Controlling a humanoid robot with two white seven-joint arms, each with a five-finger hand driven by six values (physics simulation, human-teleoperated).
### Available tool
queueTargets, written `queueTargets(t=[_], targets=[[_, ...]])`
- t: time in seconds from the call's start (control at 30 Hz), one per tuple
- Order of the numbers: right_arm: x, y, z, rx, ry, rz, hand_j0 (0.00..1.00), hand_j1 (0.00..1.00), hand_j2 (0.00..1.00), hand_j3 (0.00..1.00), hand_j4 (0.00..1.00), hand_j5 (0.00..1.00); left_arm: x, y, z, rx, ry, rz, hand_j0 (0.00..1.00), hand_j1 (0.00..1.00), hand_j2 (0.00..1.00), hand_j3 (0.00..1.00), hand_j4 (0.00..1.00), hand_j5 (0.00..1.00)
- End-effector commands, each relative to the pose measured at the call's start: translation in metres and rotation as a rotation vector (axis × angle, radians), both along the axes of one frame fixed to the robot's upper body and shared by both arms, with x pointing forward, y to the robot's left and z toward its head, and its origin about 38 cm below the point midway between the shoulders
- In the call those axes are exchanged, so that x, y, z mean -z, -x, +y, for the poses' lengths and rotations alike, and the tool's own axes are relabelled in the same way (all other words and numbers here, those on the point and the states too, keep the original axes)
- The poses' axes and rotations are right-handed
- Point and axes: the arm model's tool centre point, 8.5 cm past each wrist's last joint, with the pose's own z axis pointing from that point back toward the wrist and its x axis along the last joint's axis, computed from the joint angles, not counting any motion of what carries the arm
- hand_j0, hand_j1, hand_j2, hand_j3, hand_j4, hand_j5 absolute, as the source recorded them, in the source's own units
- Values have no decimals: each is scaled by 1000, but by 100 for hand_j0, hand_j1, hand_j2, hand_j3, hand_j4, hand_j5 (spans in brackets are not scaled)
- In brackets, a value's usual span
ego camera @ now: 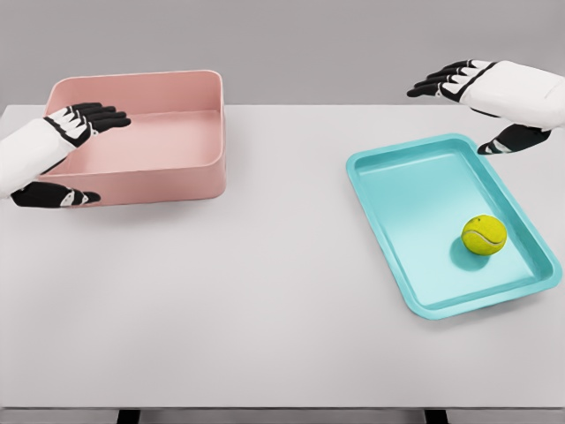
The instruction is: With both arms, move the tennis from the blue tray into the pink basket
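Observation:
A yellow tennis ball (484,235) lies in the near right part of the blue tray (397,185) on the table's right side. The pink basket (177,177) stands at the back left, with nothing in it that I can see. My left hand (75,155) hovers over the basket's left wall, fingers spread and thumb below, holding nothing. My right hand (468,106) floats above the tray's far right corner, fingers stretched out to the left, holding nothing and well behind the ball.
The white table (265,291) runs between basket and tray and down to its front edge. A grey wall lies behind the table.

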Motion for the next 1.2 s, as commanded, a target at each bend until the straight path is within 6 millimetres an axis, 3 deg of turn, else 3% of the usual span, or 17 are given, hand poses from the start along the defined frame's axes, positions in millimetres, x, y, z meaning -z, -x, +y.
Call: queueTargets(t=[0.0, 0.23, 0.27, 0.33, 0.4, 0.47, 0.57, 0.77, 0.83, 1.0, 1.17], targets=[[0, 0, 0, 2, -1, 2, 100, 100, 100, 100, 100, 100, -1, 0, 0, 0, 2, -2, 100, 100, 100, 100, 100, 100], [-8, 2, -8, 14, -52, 20, 97, 97, 97, 97, 97, 97, -1, 0, -1, 1, 4, -3, 100, 100, 100, 100, 100, 100], [-11, -4, -23, 68, -216, 118, 97, 97, 97, 97, 97, 97, -1, 0, -1, 1, 4, -3, 100, 100, 100, 100, 100, 100], [-39, -10, -93, 176, -509, 179, 98, 98, 98, 98, 98, 98, -2, 0, -1, 0, 4, -5, 100, 100, 100, 100, 100, 100], [-35, 2, -138, 263, -540, 202, 99, 99, 99, 99, 99, 99, -2, 0, -1, 0, 4, -5, 100, 100, 100, 100, 100, 100], [-33, 24, -167, 294, -517, 225, 99, 99, 99, 99, 99, 99, -2, 0, -1, 0, 4, -5, 100, 100, 100, 100, 100, 100], [-25, 29, -195, 342, -545, 208, 99, 99, 99, 99, 99, 99, -1, 0, -1, 1, 5, -5, 100, 100, 100, 100, 100, 100], [1, 43, -197, 322, -436, 280, 99, 99, 99, 99, 99, 99, -2, 0, -1, 2, 5, -5, 100, 100, 100, 100, 100, 100], [26, 48, -183, 257, -394, 344, 99, 99, 99, 99, 99, 99, -2, 0, -1, 2, 5, -5, 100, 100, 100, 100, 100, 100], [58, 53, -159, 195, -376, 438, 99, 99, 99, 99, 99, 99, -2, 0, -1, 2, 5, -5, 100, 100, 100, 100, 100, 100], [66, 55, -142, 157, -352, 470, 99, 99, 99, 99, 99, 99, -1, 0, -2, 2, 7, -5, 100, 100, 100, 100, 100, 100]])
